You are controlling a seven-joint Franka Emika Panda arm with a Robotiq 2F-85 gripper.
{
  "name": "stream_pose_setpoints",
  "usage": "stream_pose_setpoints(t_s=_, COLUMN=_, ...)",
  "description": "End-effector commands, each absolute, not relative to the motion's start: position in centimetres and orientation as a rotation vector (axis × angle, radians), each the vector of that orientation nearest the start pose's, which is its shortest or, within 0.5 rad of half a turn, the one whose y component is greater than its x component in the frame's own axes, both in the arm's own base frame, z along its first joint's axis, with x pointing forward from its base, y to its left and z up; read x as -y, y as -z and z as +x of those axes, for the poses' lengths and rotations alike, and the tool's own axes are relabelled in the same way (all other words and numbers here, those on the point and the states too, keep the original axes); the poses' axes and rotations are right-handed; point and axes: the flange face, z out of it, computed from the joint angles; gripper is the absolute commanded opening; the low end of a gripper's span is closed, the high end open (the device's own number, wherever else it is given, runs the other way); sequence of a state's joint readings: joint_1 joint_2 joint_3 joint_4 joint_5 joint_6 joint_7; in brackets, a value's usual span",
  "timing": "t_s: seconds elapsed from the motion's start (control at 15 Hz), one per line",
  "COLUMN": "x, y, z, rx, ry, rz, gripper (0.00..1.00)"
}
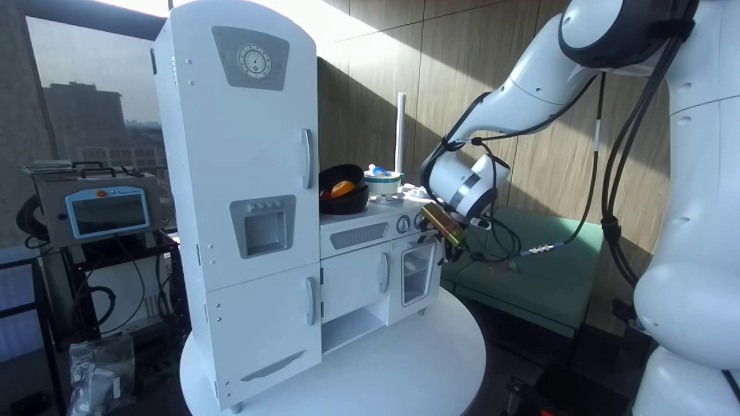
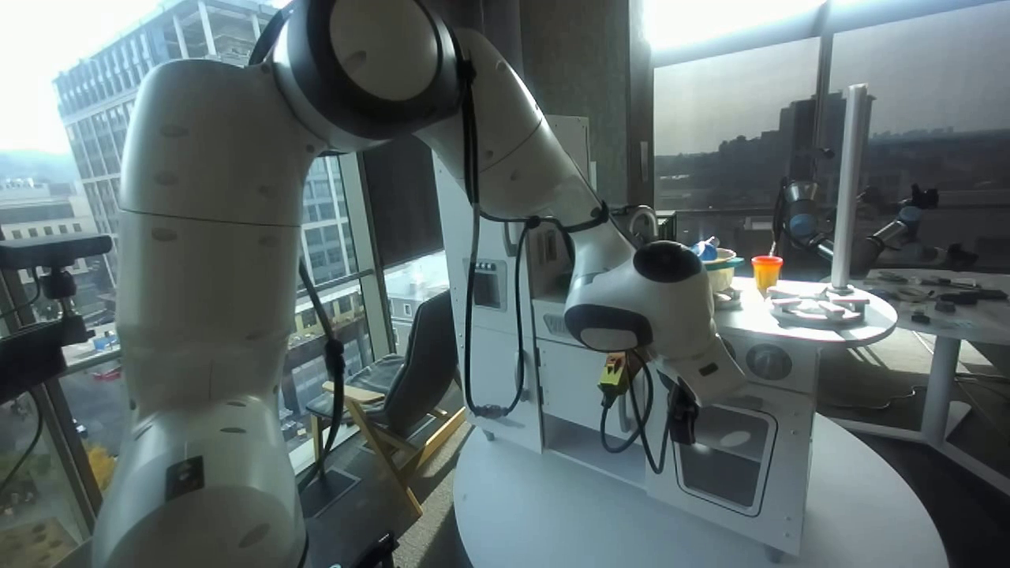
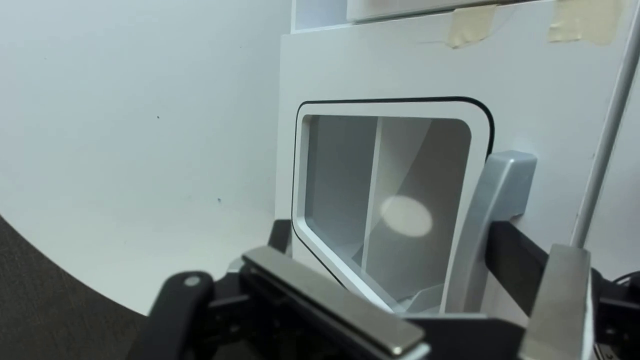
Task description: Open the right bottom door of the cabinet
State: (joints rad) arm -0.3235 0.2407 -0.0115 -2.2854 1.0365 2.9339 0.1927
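We are finding the right bottom door (image 1: 417, 276) at the end of the cabinet (image 1: 254, 167) away from the tower (image 1: 254, 121), its face lying closed in line with the front. Its grey handle (image 3: 477, 240) is running along the upper edge, above the framed window (image 3: 387, 175).

In the wrist view the jaws of the gripper (image 3: 391, 237) are standing wide apart and holding nothing. One dark fingertip (image 3: 515, 265) is sitting right beside the handle, on the side toward the knobs (image 1: 403, 224); the opposite one is showing over the door's lower edge. Whether the nearer tip is touching the handle, we cannot tell. Beyond it, a grey strip (image 3: 608, 140) is marking the upper boundary.

Toward the tower, tape (image 3: 472, 25) is sticking at the door's side edge, and the neighbouring door (image 1: 355, 280) and open shelf (image 1: 354, 329) are lying just beside it.

Below, the table (image 1: 399, 370) is spreading out in front to a rounded edge, leaving low room before the door, while gripper and arm (image 1: 520, 98) are taking up the space at the handle. A cable (image 2: 491, 411) is looping in front of the tower in an exterior view.

On top, black bowls (image 1: 341, 202) are standing next to the tower, a pot (image 1: 383, 184) near them. A green bench (image 1: 537, 277) is showing past the cabinet's far end.
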Motion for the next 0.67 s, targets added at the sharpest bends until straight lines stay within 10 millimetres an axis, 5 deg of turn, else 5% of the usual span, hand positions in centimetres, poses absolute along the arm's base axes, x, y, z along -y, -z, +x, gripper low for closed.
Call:
stream_pose_setpoints(t_s=0.0, x=23.3, y=-27.4, z=50.6, rx=-1.842, ry=0.577, rz=-1.967, gripper=1.0)
stream_pose_setpoints(t_s=0.27, x=23.5, y=-26.8, z=51.6, rx=-1.847, ry=0.574, rz=-1.968, gripper=1.0)
stream_pose_setpoints(t_s=0.6, x=23.6, y=-26.3, z=50.5, rx=-1.854, ry=0.543, rz=-1.985, gripper=1.0)
